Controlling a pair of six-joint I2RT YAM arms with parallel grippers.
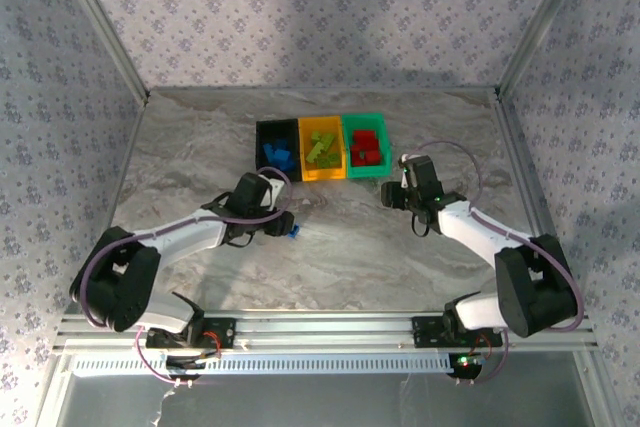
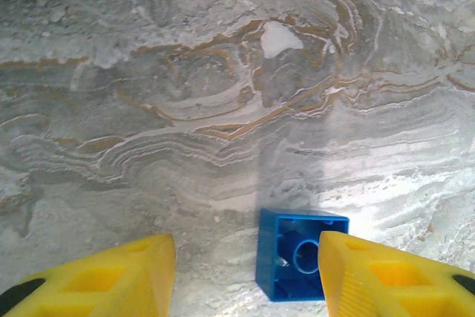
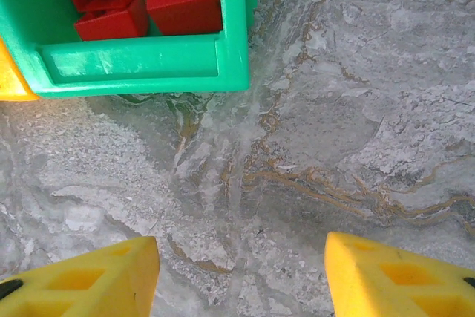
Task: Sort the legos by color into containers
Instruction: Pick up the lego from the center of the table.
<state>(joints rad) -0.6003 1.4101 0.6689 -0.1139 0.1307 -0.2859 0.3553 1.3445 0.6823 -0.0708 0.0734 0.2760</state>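
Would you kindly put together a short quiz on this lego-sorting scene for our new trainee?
1. Multiple choice: what colour are the legos in the orange-yellow bin? A red, B blue, C yellow-green.
2. True or false: the right gripper is open, with nothing between its fingers.
3. Short answer: which bin suits the loose blue brick by the left gripper?
Key: 1 C. 2 true. 3 the black bin, which already holds blue legos.
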